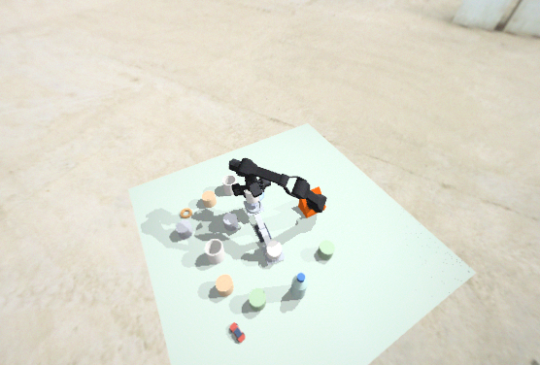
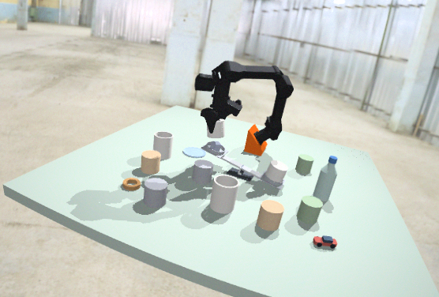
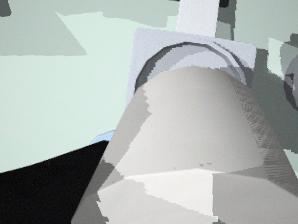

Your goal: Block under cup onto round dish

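Note:
My gripper [image 1: 250, 192] [image 2: 214, 124] is shut on a white cup [image 2: 219, 129] [image 3: 195, 130], held upside down above the raised end of the balance [image 1: 258, 223] [image 2: 237, 163] [image 3: 197, 17]. A gap shows between cup and balance in the exterior view. The other white cup [image 1: 274, 249] [image 2: 276, 171] stands on the lowered end. The round pale blue dish [image 2: 193, 152] [image 3: 104, 136] lies beside the raised end; in the top view the gripper and cup mostly hide it. I cannot make out a block; the held cup hides much of the raised pan in the wrist view.
A purple cylinder [image 1: 230, 222] [image 2: 202, 171] stands near the beam. White mugs [image 2: 163, 145] [image 2: 224, 194], orange cylinders [image 2: 151, 162] [image 2: 270, 216], green cylinders [image 2: 304, 164] [image 2: 309, 210], a bottle [image 2: 325, 182], a ring [image 2: 131, 189], a toy car [image 2: 325, 242] and an orange wedge [image 2: 254, 144] stand around.

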{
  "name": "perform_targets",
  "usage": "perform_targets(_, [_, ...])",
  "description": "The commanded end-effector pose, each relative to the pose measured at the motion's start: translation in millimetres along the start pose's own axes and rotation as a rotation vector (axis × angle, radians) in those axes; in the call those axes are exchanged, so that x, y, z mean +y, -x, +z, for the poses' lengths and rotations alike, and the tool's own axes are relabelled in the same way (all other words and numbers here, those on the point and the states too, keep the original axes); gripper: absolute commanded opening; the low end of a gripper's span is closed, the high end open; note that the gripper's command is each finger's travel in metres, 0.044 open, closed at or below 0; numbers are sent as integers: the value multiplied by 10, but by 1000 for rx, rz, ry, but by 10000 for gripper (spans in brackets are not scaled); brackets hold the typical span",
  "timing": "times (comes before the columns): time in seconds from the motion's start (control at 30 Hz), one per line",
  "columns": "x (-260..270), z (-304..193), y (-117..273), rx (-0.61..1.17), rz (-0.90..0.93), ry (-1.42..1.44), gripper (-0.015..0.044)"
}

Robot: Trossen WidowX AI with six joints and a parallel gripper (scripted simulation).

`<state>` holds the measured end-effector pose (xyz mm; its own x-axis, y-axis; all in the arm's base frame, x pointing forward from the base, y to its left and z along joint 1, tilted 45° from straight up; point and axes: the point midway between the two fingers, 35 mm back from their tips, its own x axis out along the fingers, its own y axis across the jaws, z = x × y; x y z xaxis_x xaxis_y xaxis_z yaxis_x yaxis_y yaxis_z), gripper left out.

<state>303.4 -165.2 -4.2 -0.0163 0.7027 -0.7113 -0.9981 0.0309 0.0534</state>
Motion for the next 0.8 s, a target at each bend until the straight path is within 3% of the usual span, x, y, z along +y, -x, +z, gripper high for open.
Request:
perform_targets(0.0, [11,-12,66,6,-1,3,0])
perform_targets(0.77, [34,18,207,-1,1,0,0])
